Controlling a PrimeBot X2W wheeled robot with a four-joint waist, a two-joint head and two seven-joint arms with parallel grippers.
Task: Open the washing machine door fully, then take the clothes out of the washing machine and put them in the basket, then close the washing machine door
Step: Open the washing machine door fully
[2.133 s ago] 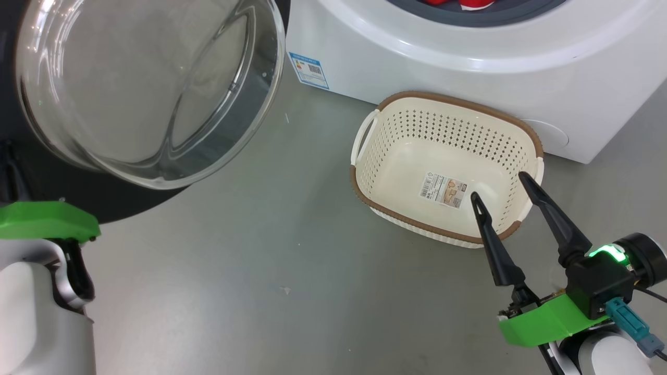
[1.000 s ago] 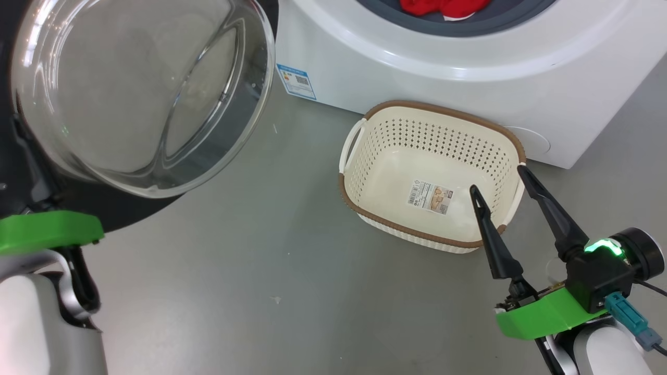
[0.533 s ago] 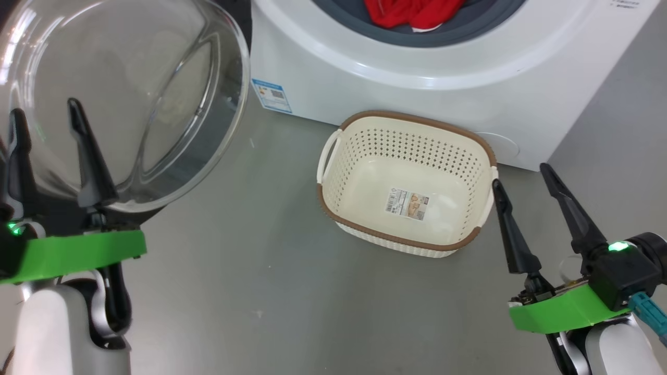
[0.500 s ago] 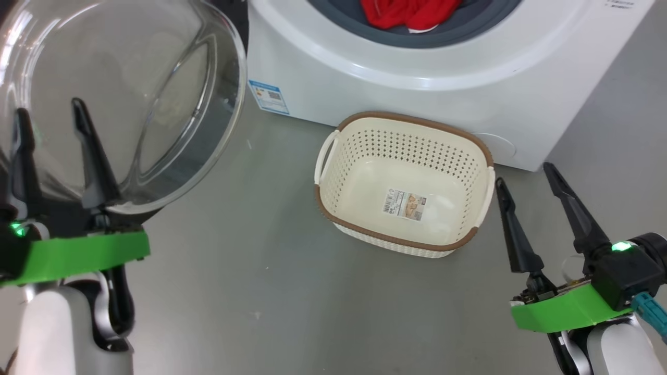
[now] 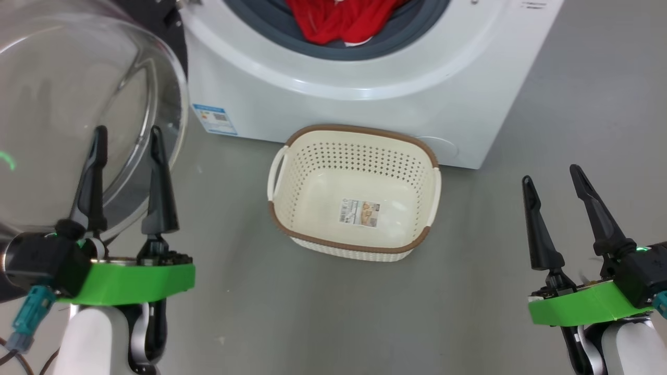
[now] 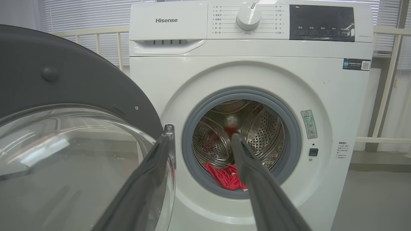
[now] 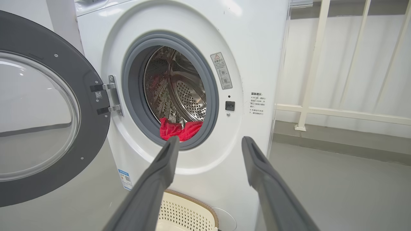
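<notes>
While both sets of jaws gape, you have bright red fabric clothes [image 5: 341, 21] top-centre, seemingly dead ahead of the left gripper [image 5: 126, 133].

You're looking steeply down from the head at the basket [image 5: 359, 128]; both wrist cameras are facing the washing machine [image 6: 257, 73], sharing its drum [image 6: 266, 134].

basket [image 5: 312, 172]: on floor [image 5: 312, 312] before washing machine [image 5: 338, 99]; door [image 5: 78, 104]: left of washing machine; clothes [image 5: 338, 21]: inside washing machine
</notes>
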